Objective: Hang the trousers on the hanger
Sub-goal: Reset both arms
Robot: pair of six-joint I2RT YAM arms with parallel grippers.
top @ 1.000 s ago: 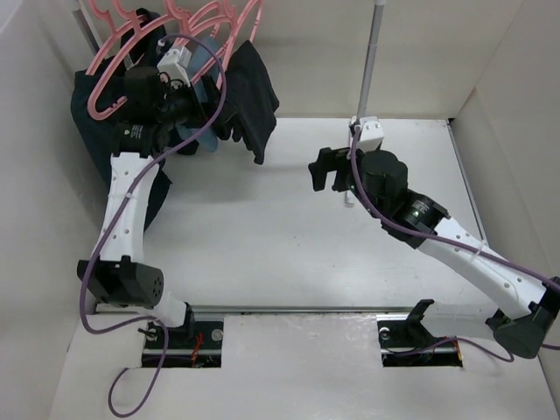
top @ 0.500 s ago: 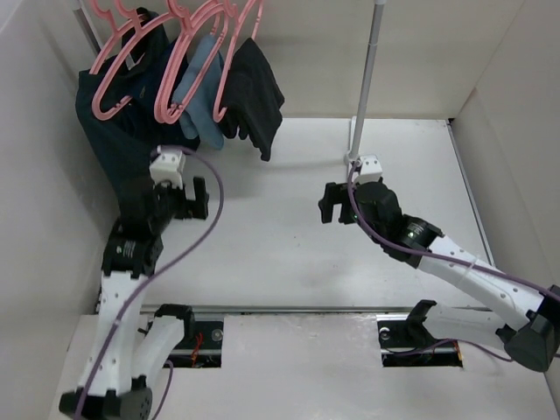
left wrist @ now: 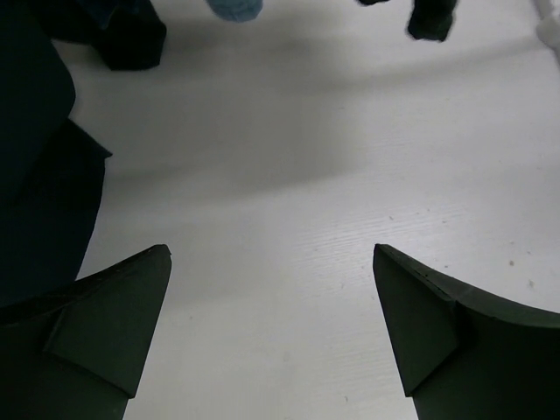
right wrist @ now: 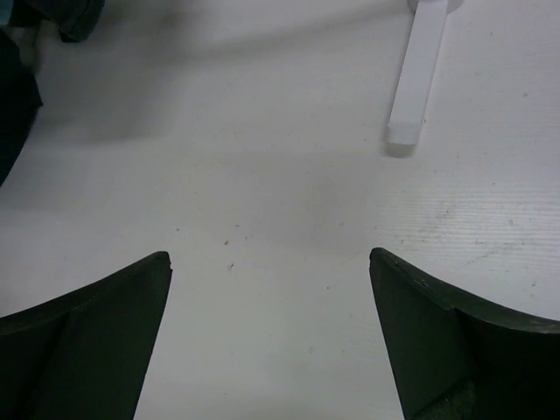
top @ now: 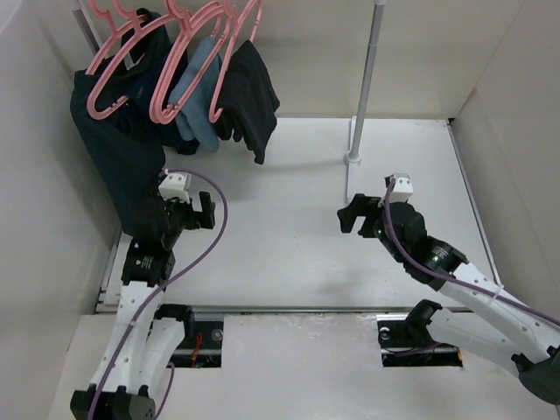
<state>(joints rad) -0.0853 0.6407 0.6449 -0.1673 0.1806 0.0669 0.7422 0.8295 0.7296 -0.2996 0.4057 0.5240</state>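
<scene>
Since trousers look draped over pink hanger, task seems done; my left gripper and right gripper gape wide, empty.

The trousers are matt black cloth, the hanger smooth pink plastic

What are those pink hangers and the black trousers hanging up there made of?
The thin pink clothes hangers look like smooth plastic: the colour is even and the curves are slim and moulded. The plain black trousers look like soft matt cloth: they droop in folds with no shine. The exact fabric can't be told.
</scene>
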